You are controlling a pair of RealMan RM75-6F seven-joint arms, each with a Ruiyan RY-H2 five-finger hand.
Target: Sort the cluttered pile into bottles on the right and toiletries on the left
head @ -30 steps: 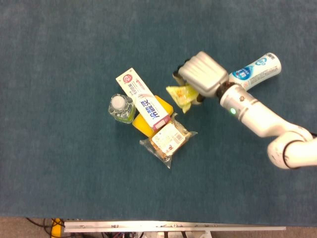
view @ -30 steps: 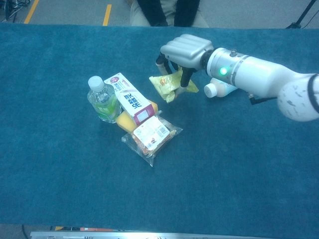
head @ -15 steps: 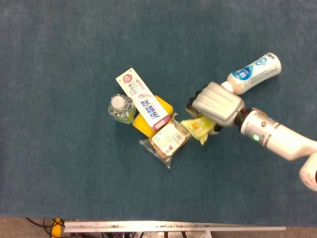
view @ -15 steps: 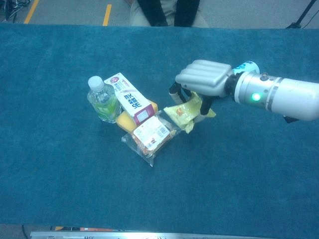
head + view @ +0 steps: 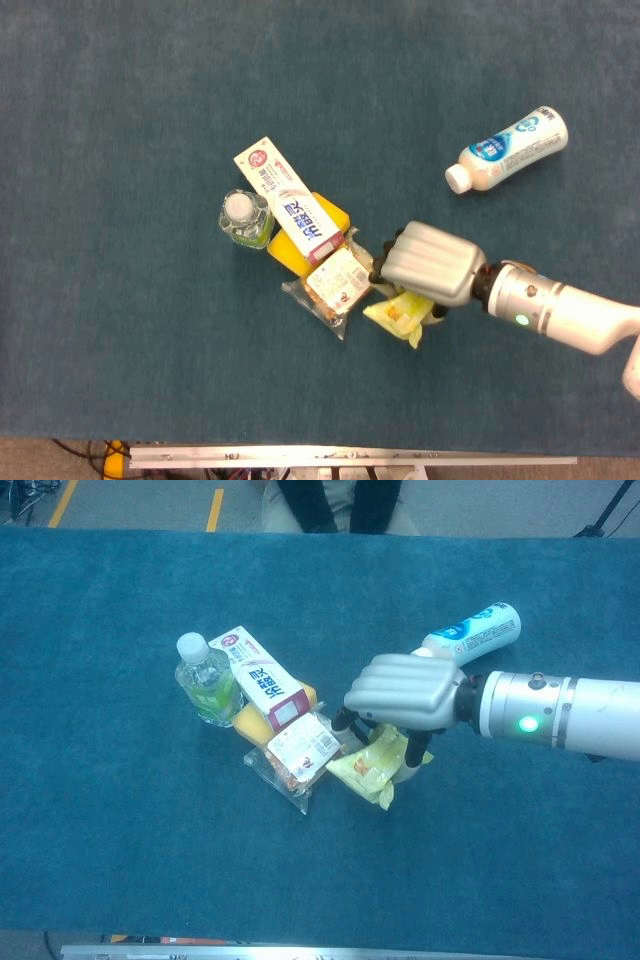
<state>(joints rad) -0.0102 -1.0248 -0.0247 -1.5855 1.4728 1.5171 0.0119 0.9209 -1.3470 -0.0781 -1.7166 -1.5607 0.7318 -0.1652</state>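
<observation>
Right hand holds a yellow packet beside the pile.
Head view: right hand point(image 5: 428, 264) grips the yellow packet point(image 5: 398, 314) beneath it; white bottle point(image 5: 507, 150) lies well beyond. Chest view: clear snack bag point(image 5: 298, 753), toothpaste box point(image 5: 259, 678) and green bottle point(image 5: 207, 683) sit left of the hand point(image 5: 408, 688).

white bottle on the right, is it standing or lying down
Lying down. The white bottle rests on its side on the blue table, cap toward the pile; both views show its full length along the cloth.
</observation>
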